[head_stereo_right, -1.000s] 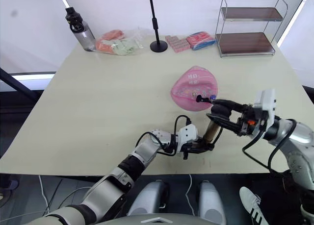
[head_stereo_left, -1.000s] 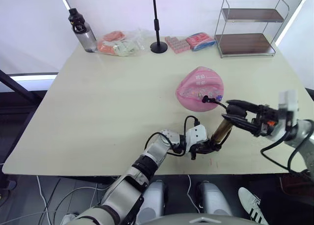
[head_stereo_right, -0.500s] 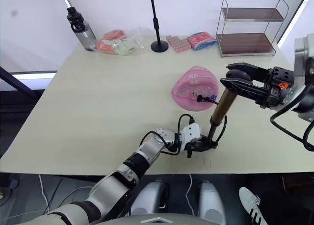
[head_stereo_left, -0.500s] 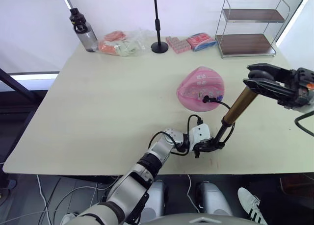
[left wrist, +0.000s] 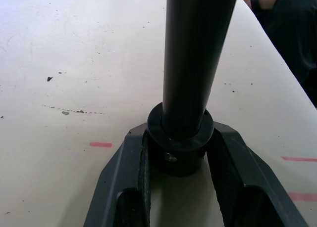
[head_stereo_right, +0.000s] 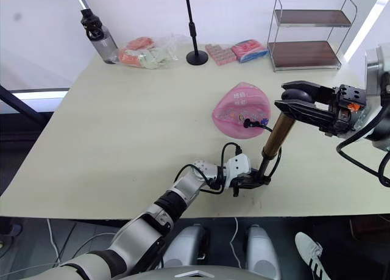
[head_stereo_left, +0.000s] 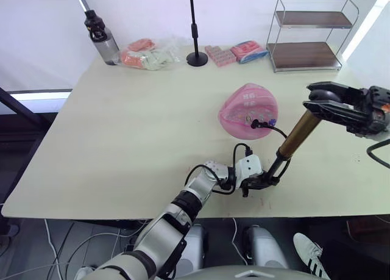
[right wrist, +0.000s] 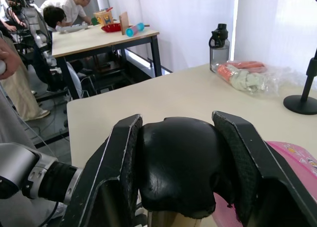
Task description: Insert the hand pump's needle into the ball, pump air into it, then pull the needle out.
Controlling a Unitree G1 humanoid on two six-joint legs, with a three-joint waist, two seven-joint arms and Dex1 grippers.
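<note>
Two grippers hold the pump (head_stereo_left: 298, 133) over the table (head_stereo_left: 122, 140): the right gripper (head_stereo_left: 323, 100) is clamped on its black handle (right wrist: 178, 172) at the raised end, and the left gripper (head_stereo_left: 263, 181) pinches the black base cap (left wrist: 181, 148) low against the tabletop near the front edge. Leaning up toward the right, the pump stands extended just beside the pink ball (head_stereo_left: 248, 110). Its thin hose (head_stereo_left: 274, 129) curves to the needle (head_stereo_left: 255, 124), seated in the ball's near face.
</note>
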